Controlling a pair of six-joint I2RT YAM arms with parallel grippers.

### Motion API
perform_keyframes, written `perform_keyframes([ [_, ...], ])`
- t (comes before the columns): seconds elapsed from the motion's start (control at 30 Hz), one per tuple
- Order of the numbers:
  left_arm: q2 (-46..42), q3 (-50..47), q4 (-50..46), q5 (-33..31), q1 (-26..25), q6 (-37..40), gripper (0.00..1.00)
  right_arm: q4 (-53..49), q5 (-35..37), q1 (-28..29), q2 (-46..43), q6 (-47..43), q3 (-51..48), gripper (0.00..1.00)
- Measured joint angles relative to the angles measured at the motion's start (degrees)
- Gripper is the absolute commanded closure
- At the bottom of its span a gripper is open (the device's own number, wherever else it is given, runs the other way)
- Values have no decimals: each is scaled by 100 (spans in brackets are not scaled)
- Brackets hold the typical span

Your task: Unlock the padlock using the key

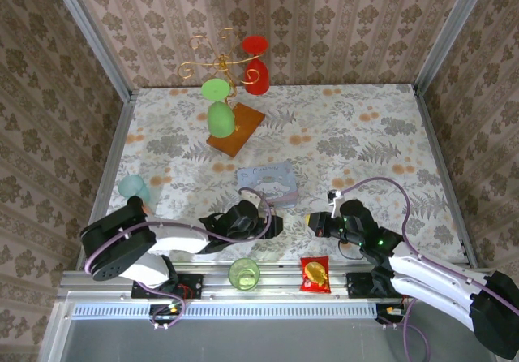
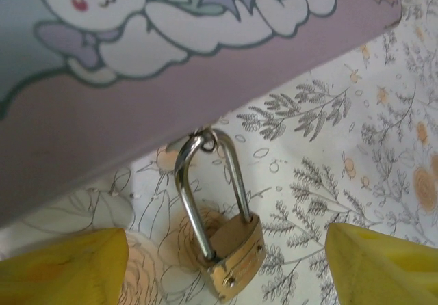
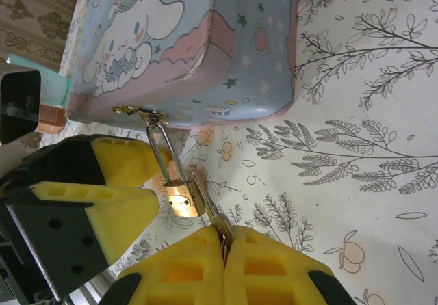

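The small brass padlock (image 2: pixel 235 256) hangs by its silver shackle (image 2: pixel 194 202) from the clasp of the blue cartoon tin (image 1: pixel 268 185) and rests on the floral table. My left gripper (image 2: pixel 226 272) is open, with its yellow fingers (image 2: pixel 63 267) on either side of the lock and apart from it. In the right wrist view the padlock (image 3: pixel 183 199) sits between those left fingers (image 3: pixel 102 213) and my right gripper (image 3: pixel 224 240). The right gripper is shut on the head of the silver key (image 3: pixel 209 202). The key's blade runs up along the lock body's side, outside it.
A red snack packet (image 1: pixel 315 274) and a green cup (image 1: pixel 244 273) sit at the near edge between the arm bases. A teal cup (image 1: pixel 134 188) stands at the left. A gold metal stand (image 1: pixel 235 131) with green and red cups is further back.
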Motion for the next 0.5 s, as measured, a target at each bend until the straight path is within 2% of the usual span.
perform_keyframes([
  [0.23,444,50,592,-118,-15,-22,39,94,81,0,0,48,-98,100],
  [0.5,966,59,1344,-275,-24,-219,66,249,81,0,7,146,-195,100],
])
